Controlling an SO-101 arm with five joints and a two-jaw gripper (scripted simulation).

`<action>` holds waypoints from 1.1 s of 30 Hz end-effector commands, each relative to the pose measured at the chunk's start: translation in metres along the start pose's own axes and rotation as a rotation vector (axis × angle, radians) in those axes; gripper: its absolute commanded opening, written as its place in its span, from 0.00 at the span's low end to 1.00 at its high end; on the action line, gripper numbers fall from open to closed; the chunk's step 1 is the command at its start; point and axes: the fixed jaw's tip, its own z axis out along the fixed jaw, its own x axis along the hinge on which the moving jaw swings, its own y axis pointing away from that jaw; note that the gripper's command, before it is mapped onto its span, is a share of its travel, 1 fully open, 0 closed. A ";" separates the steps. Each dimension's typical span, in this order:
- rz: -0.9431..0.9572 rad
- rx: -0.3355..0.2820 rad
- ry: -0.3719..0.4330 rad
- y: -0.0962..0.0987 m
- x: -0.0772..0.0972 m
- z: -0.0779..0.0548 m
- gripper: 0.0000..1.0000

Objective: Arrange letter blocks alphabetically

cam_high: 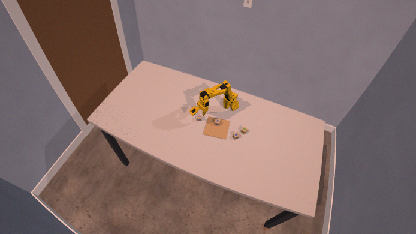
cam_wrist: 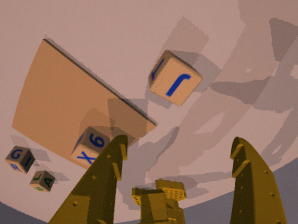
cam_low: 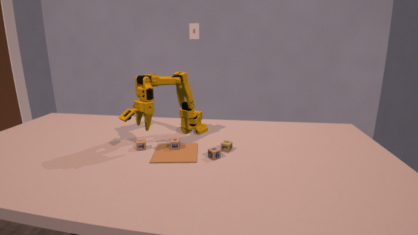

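Note:
My gripper [cam_high: 203, 112] [cam_low: 142, 126] [cam_wrist: 180, 138] is open and empty, in the air above and base-side of the J block. The J block [cam_high: 199, 117] [cam_low: 140, 144] [cam_wrist: 176, 82] lies off the mat, with a T on its far side. The X block [cam_high: 217, 122] [cam_low: 174, 144] [cam_wrist: 87, 152] lies on the base-side part of the mat [cam_high: 214, 131] [cam_low: 174, 156] [cam_wrist: 60, 95]. The R block [cam_high: 235, 135] [cam_low: 214, 153] [cam_wrist: 19, 159] lies off the mat, turned at an angle. The fourth block [cam_high: 244, 129] [cam_low: 226, 146] [cam_wrist: 43, 181], green-marked, appears to have a digit on top, off the mat.
The arm's base [cam_high: 231, 102] [cam_low: 191, 121] [cam_wrist: 159, 200] stands on the table [cam_high: 270, 158] [cam_low: 277, 189] behind the mat. The R block and fourth block stand close together, on the opposite side of the mat from the J block.

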 end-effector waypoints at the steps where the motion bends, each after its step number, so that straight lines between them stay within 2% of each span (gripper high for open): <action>1: 0.022 -0.006 -0.079 -0.005 -0.009 -0.013 0.35; 24: 0.022 -0.007 -0.088 -0.005 -0.010 -0.015 0.35; 28: 0.022 -0.011 -0.140 -0.005 -0.011 -0.025 0.35; 33: 0.022 -0.020 -0.267 -0.005 -0.012 -0.051 0.35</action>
